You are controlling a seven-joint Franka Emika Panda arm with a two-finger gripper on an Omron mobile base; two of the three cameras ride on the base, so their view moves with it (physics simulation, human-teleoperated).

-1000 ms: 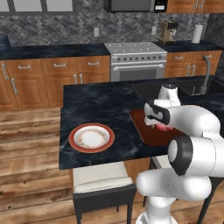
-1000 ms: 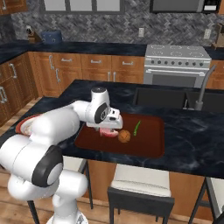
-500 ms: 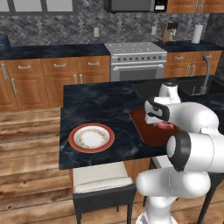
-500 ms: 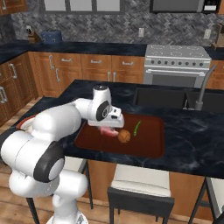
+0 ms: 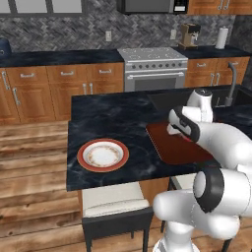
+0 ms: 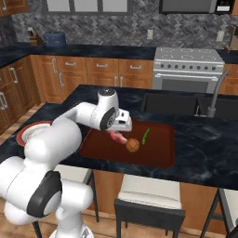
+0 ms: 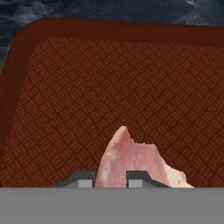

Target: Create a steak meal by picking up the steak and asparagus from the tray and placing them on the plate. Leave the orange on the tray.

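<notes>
Left base view: the plate [image 5: 103, 155] sits empty on the bench [image 5: 108, 123], well apart from the tray [image 5: 172, 147].

Right base view: the pincer [image 6: 118, 135] grasps the steak [image 6: 117, 137] above the tray, beside the orange [image 6: 132, 145] and asparagus [image 6: 145, 135].

Hand view: the steak droops between the fingertips [image 7: 86, 179]; judged soft and slippery, so grip its thick middle.

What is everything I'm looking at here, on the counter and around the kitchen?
tray: one, dark red-brown, on the black island counter
steak: one, pink, over the tray, between the gripper's fingertips
orange: one, brownish-orange, on the tray beside the steak
asparagus: one, green, on the tray, just past the orange
plate: one, white centre with red-orange rim, on the counter apart from the tray
stove: one, silver, against the back wall
stools: three seen, pale seats, under the counter edge
faucet: one, grey, by the sink
gripper: one, dark fingertips, closed on the steak
</notes>
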